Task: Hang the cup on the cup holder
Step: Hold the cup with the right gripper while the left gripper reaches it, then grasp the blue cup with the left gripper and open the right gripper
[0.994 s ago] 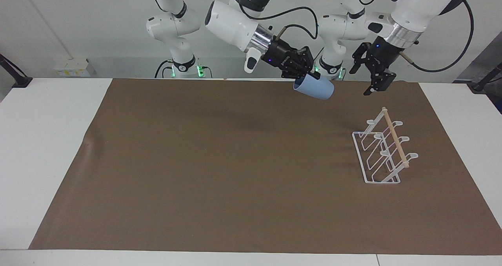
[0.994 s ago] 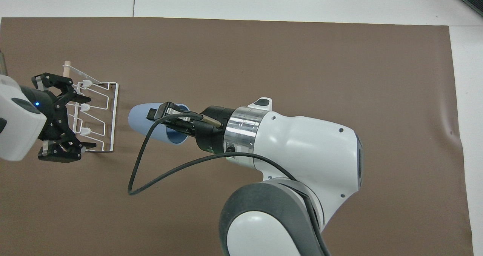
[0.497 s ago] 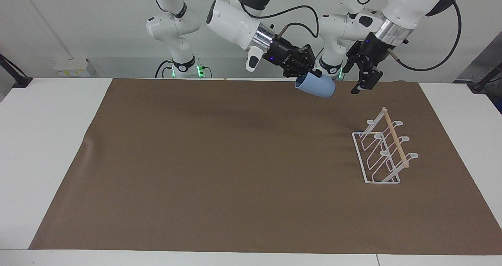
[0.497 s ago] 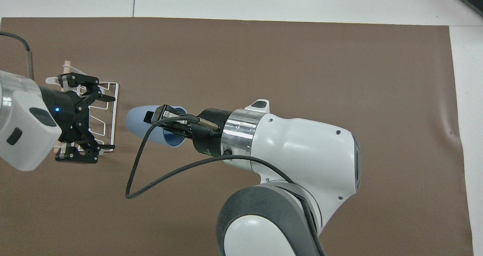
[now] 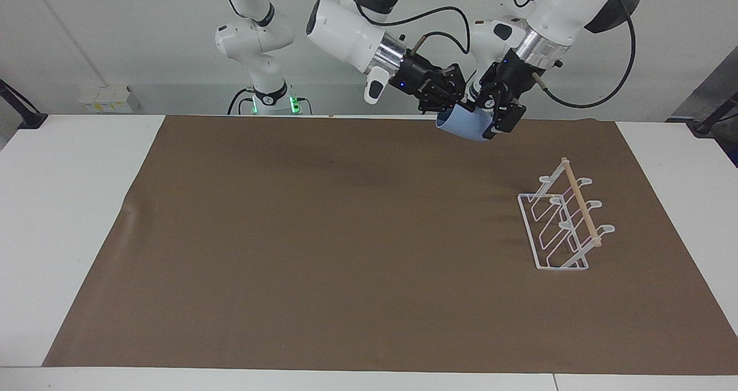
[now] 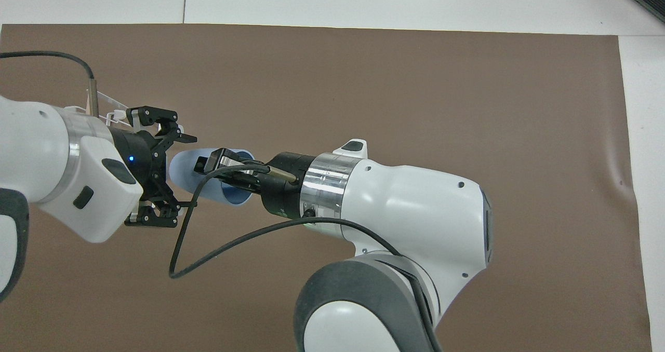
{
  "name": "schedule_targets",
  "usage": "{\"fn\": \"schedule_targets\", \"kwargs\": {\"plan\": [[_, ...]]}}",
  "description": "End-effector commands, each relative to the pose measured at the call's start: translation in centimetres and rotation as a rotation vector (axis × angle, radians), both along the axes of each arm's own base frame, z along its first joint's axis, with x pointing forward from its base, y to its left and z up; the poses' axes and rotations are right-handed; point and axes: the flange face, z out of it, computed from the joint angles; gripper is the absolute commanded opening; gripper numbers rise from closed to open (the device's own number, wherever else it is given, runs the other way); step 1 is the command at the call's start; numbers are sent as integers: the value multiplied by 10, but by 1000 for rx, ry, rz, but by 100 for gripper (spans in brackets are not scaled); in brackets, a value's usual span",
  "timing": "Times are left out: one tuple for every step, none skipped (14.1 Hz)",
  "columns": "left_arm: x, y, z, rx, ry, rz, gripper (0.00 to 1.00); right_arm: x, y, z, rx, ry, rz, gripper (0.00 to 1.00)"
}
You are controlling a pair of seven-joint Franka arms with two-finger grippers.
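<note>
Handover step: my right gripper [image 5: 455, 107] fingers clamp the light-blue cup's [image 5: 468, 124] rim, upper centre; left gripper [image 5: 500, 114] fingers apart around its base, must close next.

My right gripper [image 5: 452, 104] is black, on a white arm with a silver wrist ring, and the cup [image 5: 466, 124] in it is plain light blue with no pattern. My left gripper [image 5: 494, 114] is black too, with a small blue light on its body. Under the cup lies a plain brown mat [image 5: 323, 252] on a white table [image 5: 63, 206]. The cup holder [image 5: 562, 224] on the mat is white wire with a pale wooden dowel [image 5: 581, 209].
</note>
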Motion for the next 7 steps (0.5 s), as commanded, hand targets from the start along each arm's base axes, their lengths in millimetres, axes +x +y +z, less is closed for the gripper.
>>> {"fn": "schedule_targets", "kwargs": {"plan": [[-24, -29, -7, -17, -6, -23, 100, -2, 0, 6, 24, 12, -18, 0], [-28, -34, -7, -18, -6, -30, 100, -2, 0, 6, 24, 12, -18, 0], [-28, -33, -8, -18, -3, -23, 100, -2, 0, 6, 24, 13, -17, 0], [-28, -32, -9, -18, 0, -19, 100, -2, 0, 6, 24, 13, -17, 0], [-28, -32, -9, -18, 0, -19, 94, -2, 0, 6, 24, 12, -18, 0], [-29, -31, -9, -18, 4, -13, 42, -2, 0, 6, 24, 13, -17, 0], [-29, -30, -11, -17, 15, 12, 3, -2, 0, 6, 24, 12, -18, 0]]}}
